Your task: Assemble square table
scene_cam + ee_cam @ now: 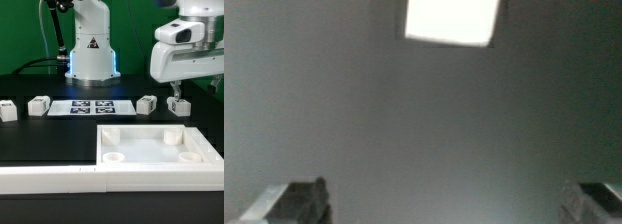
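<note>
pincer [178,92] hangs wide open, jaws not quite as far apart as they go, holding nothing. in the wrist view its fingers [288,202] stand at the two edges with only bare dark tabletop [420,120] between them, and a white part [452,22], probably a leg, lies out ahead.

in the exterior view the pincer hovers just above the first leg [180,104], furthest to that view's right. a second leg [148,104] sits near it. a third leg [40,105] and a fourth leg [8,110] lie past the marker board [92,106], on that view's left. the top [145,145] lies rim up against the wall [50,178], sockets empty.

the legs look light, stiff and smooth, so likely slippery. the best hold is probably square across two flat sides at mid-body.
</note>
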Available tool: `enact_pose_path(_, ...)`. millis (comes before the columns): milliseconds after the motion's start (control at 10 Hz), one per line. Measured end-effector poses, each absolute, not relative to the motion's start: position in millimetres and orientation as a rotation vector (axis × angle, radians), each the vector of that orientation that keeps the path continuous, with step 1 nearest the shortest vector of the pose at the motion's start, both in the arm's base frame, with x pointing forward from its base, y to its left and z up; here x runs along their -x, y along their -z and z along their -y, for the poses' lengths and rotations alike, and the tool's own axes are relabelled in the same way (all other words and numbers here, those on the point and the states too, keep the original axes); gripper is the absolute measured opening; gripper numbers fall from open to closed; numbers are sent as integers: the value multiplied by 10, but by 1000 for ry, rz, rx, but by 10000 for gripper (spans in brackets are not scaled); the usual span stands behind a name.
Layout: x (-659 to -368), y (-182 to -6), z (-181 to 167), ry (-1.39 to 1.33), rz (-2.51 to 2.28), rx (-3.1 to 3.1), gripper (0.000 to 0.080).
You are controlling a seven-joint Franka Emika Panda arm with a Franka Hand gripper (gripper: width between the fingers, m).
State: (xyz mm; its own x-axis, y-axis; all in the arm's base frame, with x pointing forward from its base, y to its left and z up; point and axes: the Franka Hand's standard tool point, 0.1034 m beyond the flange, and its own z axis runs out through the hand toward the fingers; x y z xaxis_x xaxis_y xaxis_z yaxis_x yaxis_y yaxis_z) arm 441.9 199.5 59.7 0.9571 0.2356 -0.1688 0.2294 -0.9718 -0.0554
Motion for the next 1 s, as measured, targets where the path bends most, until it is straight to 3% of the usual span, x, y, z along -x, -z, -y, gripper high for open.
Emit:
enact_pose_path(500, -4351, -566, -1945, -760, 367, 3042, 649)
enact_pose_path(700, -4306, -482, -1833, -1115, 290, 2958, 649)
enact_pose_path(1000, -4303, -392, -1832, -1288, 281, 2899, 649)
